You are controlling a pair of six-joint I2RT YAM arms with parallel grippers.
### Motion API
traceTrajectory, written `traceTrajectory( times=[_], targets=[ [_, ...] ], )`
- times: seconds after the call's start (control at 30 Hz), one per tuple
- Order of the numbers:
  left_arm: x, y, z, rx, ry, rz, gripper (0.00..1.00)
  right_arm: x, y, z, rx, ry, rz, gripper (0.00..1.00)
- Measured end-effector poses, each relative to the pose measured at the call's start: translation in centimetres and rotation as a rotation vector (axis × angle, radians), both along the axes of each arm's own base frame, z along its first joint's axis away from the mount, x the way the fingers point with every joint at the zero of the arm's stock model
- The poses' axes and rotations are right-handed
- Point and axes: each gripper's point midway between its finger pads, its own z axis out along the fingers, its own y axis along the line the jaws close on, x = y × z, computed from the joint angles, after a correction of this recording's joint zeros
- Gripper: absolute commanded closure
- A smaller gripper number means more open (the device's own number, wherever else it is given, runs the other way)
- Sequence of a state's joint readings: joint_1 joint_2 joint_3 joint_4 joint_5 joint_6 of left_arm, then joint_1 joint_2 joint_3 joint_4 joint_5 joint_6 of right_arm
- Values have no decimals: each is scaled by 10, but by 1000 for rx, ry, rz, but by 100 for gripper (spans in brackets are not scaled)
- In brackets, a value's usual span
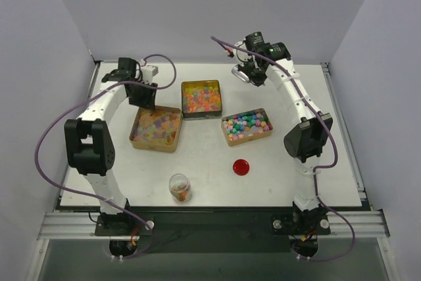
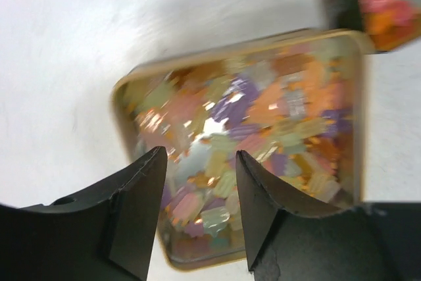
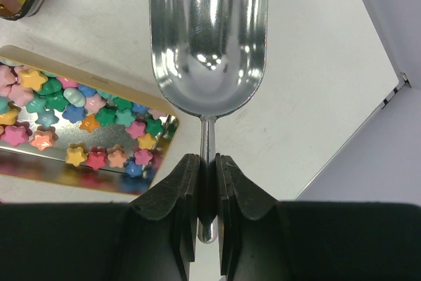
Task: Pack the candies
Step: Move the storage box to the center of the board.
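Right hand [image 3: 207, 189]: clamped on handle of empty scoop [image 3: 207, 37]; candies [image 3: 105, 115] lie to its near side. Left hand [image 2: 200, 208]: fingers [image 2: 131, 215] apart over left tray [image 2: 125, 90]

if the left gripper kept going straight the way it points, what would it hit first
Most likely the pastel candies in the gold tin. The left gripper is open and points down into the pile. How far above it sits is unclear.

A white tabletop [image 1: 276, 182] is enclosed by plain pale grey walls [image 1: 197, 4]; a metal rail [image 1: 210, 218] is seen along its lower edge.
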State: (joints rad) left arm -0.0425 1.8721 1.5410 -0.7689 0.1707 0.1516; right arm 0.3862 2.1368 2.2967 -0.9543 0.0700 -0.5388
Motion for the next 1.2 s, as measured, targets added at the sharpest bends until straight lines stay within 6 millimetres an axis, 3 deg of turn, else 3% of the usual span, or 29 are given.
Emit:
traceTrajectory(
  times=[0.13,0.17,0.27,0.33,0.47,0.6,0.77,1.07,1.2],
  targets=[
    [15,-74,39,-74,-141,-292,56,2,-10,0,11,3,-27,100],
    [20,-87,47,-90,-164,-332,64,3,-12,-1,14,5,-35,100],
    [35,-145,66,-144,-223,-442,74,2,-18,-2,19,12,-50,100],
    [44,-174,64,-168,-233,-469,80,3,-20,-2,23,14,-57,100],
    [50,-209,29,-167,-169,-472,85,1,-24,-5,25,28,-67,100],
    [57,-225,-4,-139,-111,-449,89,-1,-26,-8,30,43,-70,100],
    [43,-223,-29,-93,-37,-432,90,-2,-28,-10,46,53,-77,100],
    [-13,-202,-75,-41,135,-431,91,-2,-30,-10,55,59,-85,100],
    [-32,-205,-69,-42,147,-453,91,-4,-27,-11,68,70,-77,100]
  ],
)
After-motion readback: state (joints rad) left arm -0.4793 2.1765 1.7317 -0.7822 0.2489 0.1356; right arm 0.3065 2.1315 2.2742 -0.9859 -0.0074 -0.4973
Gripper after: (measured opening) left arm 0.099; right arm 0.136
